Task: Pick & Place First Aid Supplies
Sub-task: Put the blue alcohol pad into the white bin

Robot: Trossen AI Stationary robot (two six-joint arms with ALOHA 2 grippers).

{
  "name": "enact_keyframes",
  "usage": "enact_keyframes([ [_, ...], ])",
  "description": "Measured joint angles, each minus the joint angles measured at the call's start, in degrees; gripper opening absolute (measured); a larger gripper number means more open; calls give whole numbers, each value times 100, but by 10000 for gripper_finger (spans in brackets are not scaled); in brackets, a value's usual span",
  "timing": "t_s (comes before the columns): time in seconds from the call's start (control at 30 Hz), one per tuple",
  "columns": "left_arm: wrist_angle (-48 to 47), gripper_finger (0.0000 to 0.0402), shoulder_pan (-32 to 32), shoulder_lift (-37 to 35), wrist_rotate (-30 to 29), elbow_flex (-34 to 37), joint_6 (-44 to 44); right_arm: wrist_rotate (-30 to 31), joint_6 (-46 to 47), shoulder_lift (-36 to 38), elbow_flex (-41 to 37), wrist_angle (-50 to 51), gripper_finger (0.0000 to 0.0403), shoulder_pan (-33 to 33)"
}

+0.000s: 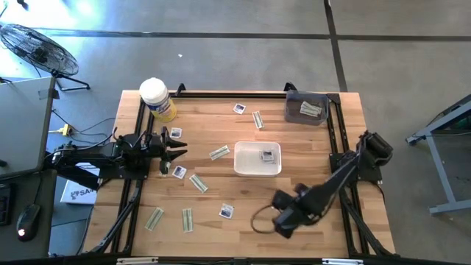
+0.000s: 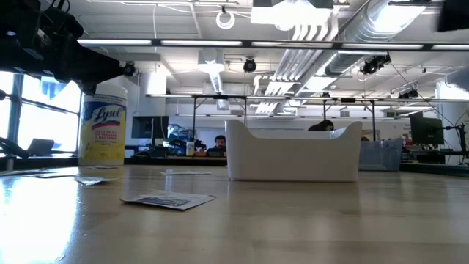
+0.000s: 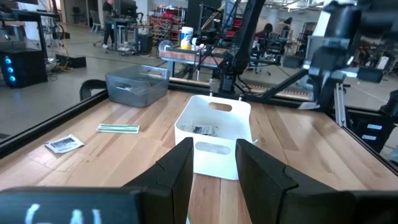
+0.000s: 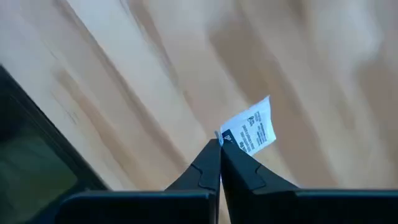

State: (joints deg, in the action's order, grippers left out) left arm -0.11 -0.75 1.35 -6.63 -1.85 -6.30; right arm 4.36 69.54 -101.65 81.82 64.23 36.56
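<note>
**Right gripper pinches a packet above the table's near edge**

Two dark fingers [image 4: 219,163] of the right gripper [image 1: 283,221] sit pressed together on the corner of a white square packet [image 4: 252,132] with dark-blue print, lifted above the wooden table [image 1: 309,158] near its front edge. Left gripper [image 1: 179,152] waits at the table's left side, its fingers [image 3: 177,171] partly apart and holding nothing, pointing toward the white tray [image 1: 243,163]. A few packets lie inside the tray. Other packets and pale strips, such as one strip [image 1: 218,153] just left of the tray, lie scattered across the wood. A yellow canister [image 1: 157,100] stands at the far left corner, and a grey bin [image 1: 294,115] at the far right.
</note>
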Motion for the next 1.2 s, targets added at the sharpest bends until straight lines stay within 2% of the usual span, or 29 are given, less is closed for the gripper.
enact_keyframes([
  [0.23, -1, 119, 1, 0, 0, 0, 0, 1215, -2156, 4, 354, -204, 1, -1067],
  [0.5, 0, 119, 1, 0, 0, 0, 1, 1527, -4019, -186, 359, -702, 0, -2354],
  [0.73, 1, 119, 1, 1, 0, 0, 1, 1333, -4589, -610, 357, -506, 0, -3023],
  [0.97, -1, 119, 2, 1, 0, 0, 1, 1029, -4758, -1045, 352, -135, 0, -3336],
  [1.2, 0, 119, 1, 1, 0, 0, 0, 837, -4779, -1064, 354, -18, 3, -3551],
])
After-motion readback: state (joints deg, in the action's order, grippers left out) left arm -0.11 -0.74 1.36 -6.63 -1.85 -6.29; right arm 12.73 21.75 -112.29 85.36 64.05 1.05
